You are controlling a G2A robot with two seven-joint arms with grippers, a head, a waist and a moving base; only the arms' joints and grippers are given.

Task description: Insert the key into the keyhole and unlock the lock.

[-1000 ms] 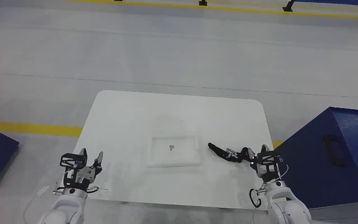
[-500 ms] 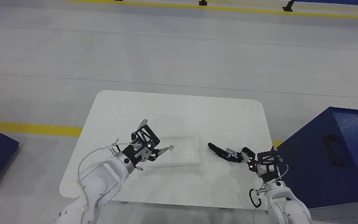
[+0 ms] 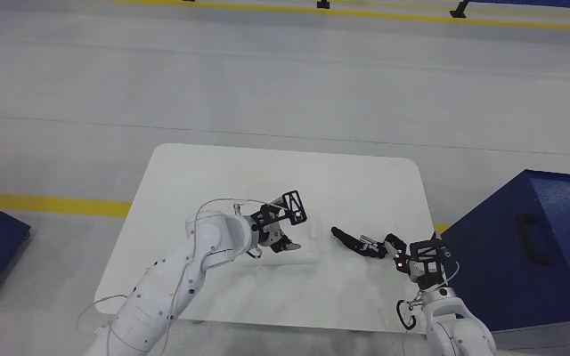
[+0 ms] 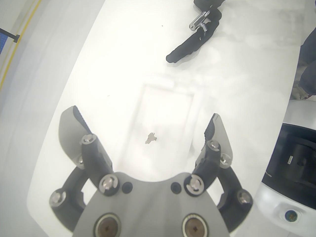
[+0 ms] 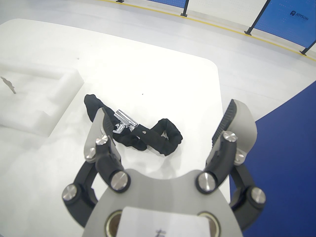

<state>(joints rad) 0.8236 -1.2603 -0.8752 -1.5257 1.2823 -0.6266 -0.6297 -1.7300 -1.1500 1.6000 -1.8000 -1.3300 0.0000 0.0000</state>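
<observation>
My 2 claws gape wide: left claw (image 4: 143,113) above the 1 key (image 4: 150,138) in the 1 tray (image 5: 71,80), right claw (image 5: 167,107) near the 1 lock (image 5: 163,136) on the surface (image 3: 178,178).

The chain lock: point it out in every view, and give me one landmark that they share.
Top view: the chain lock lies between the foam tray and the right gripper.
Left wrist view: the chain lock lies past the foam tray, beyond the open left gripper.
Right wrist view: the chain lock lies just ahead of the open right gripper, one finger overlapping it.
Shared landmark: the foam tray, beside the chain lock.
</observation>
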